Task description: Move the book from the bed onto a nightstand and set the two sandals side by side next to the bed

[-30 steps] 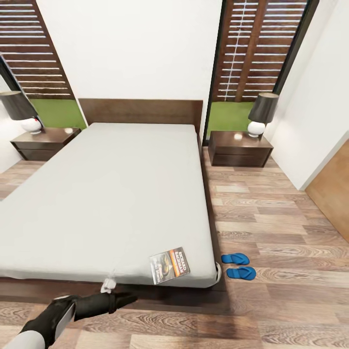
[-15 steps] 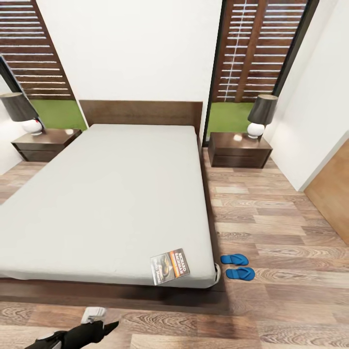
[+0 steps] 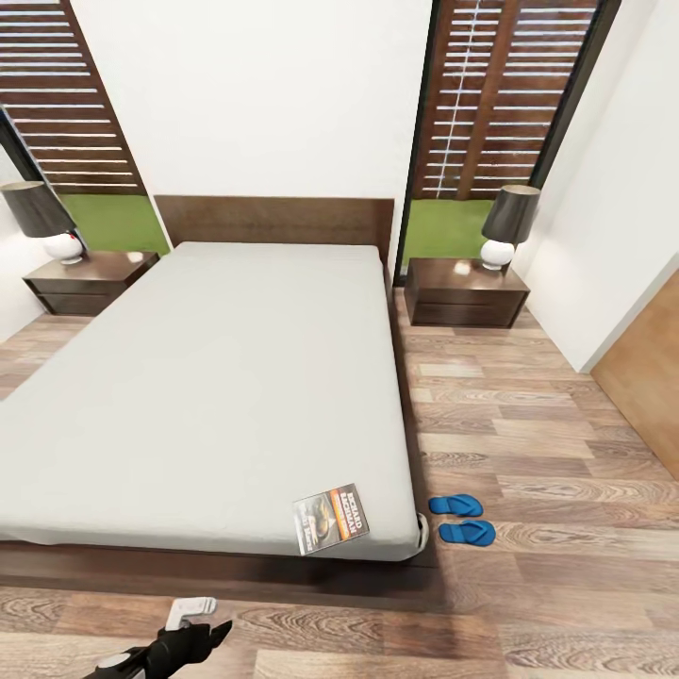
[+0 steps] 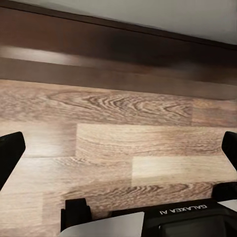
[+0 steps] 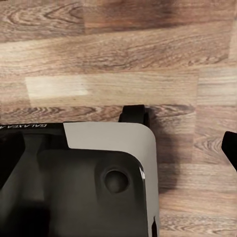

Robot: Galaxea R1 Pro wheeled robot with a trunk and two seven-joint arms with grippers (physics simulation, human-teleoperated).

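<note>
The book lies flat on the near right corner of the bed, a pale grey mattress in a dark frame. Two blue sandals rest side by side on the floor just right of that corner. One nightstand stands right of the headboard, another nightstand left of it. My left gripper hangs low over the floor in front of the bed's foot; in the left wrist view its fingers stand wide apart, open and empty, facing the bed frame. My right gripper looks open above the floor and my own base.
Each nightstand carries a lamp with a dark shade. Tall windows flank the headboard. A white wall and a wooden panel close off the right side. Wood-plank floor runs along the bed's right.
My left arm has drawn back from the bed's foot edge, down toward the bottom of the head view. Book and sandals have not moved.
</note>
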